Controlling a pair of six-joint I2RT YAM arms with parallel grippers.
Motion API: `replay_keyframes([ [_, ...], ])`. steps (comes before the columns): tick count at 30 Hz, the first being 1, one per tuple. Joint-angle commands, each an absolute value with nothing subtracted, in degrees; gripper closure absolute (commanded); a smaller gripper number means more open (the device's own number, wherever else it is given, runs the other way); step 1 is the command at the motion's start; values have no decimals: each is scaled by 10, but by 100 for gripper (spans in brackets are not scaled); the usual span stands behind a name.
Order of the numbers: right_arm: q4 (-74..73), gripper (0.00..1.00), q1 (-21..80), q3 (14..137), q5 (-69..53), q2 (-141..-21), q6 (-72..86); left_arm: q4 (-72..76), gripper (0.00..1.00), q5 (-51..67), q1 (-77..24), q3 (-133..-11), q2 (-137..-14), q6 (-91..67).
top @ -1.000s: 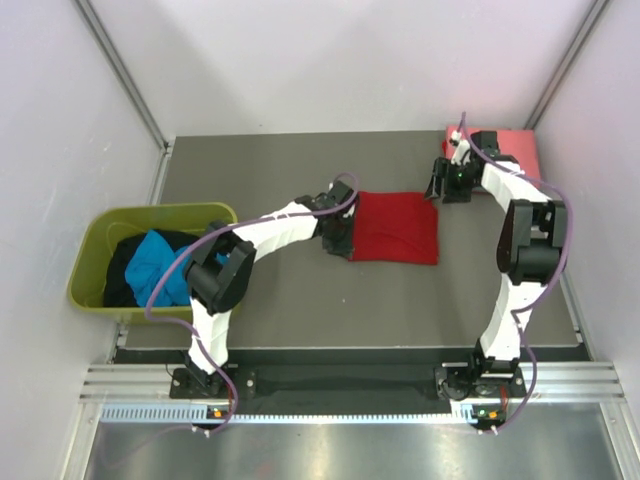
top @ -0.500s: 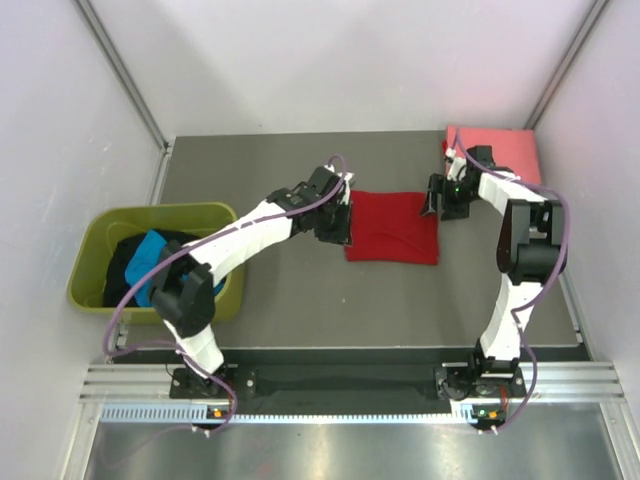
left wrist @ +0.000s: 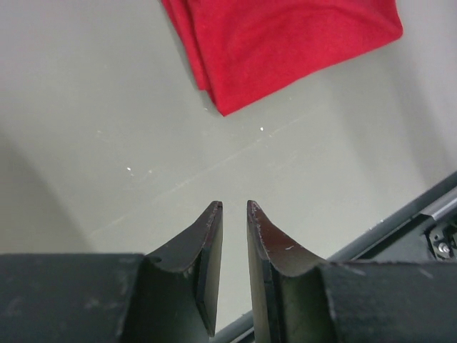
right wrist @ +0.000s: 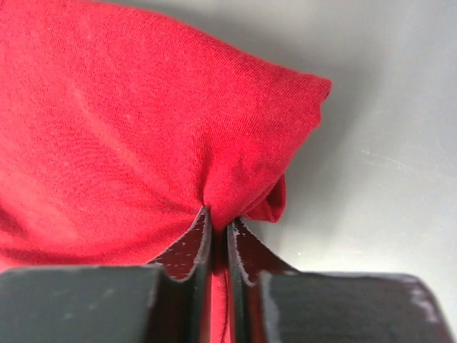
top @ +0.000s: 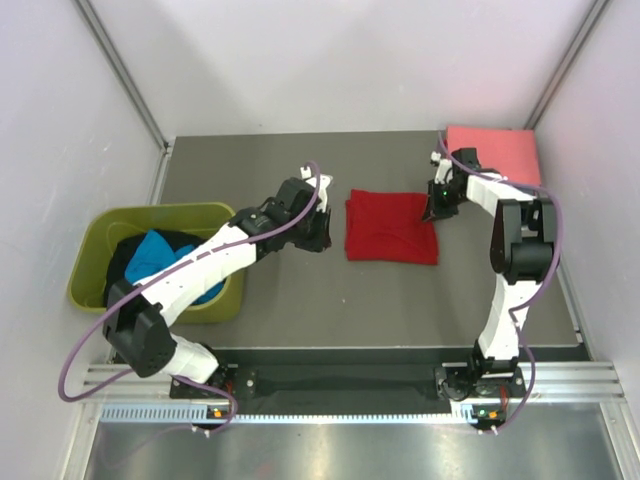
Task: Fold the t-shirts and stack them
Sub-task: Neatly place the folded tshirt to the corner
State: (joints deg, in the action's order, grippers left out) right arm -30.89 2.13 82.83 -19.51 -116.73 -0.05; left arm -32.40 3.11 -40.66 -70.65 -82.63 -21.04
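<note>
The folded red t-shirt point(top: 392, 228) lies flat on the table point(top: 300, 300) as a near-rectangle. Its longer side runs across the table, from the left pincer point(top: 320, 235) towards the right pincer point(top: 432, 208). In the overhead view its left edge is a layered fold, just beside the left pincer but not touching it.

The right pincer is closed on the shirt's right edge, near the far corner. In the right wrist view the red cloth point(right wrist: 143, 107) bunches into a pleat between that pincer's point(right wrist: 218, 218) two dark fingers. A small lobe of fabric bulges out just to the right of the tips, and the shirt's corner points up and to the right beyond them.

In the left wrist view the left pincer point(left wrist: 234, 206) has a narrow gap between its fingers and nothing in it. Bare table lies under them. The red shirt point(left wrist: 285, 43) sits ahead of the tips and slightly to their right, apart from them. Its stacked fold edges face the pincer and one corner points towards it.

Behind the right pincer, at the table's far right corner, lies a flat salmon-pink t-shirt point(top: 495, 150). Well to the left of the left pincer stands an olive-green tub point(top: 150, 212). It holds a crumpled turquoise t-shirt point(top: 150, 255) on top of black cloth point(top: 120, 272)
</note>
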Motion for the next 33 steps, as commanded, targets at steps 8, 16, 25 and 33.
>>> replay_keyframes([
  [8, -315, 100, 27, 898, -138, -1045, -14, -298, 74, 30, -405, -700, -809, -198],
  [16, -372, 100, 27, 981, -93, -1051, -41, -305, 74, 24, -405, -705, -815, -192],
  [25, -435, 100, 20, 1157, -25, -1122, -79, -310, 74, 11, -405, -700, -816, -188],
  [33, -464, 100, -25, 1268, -36, -1172, -90, -313, 74, 6, -405, -702, -819, -184],
])
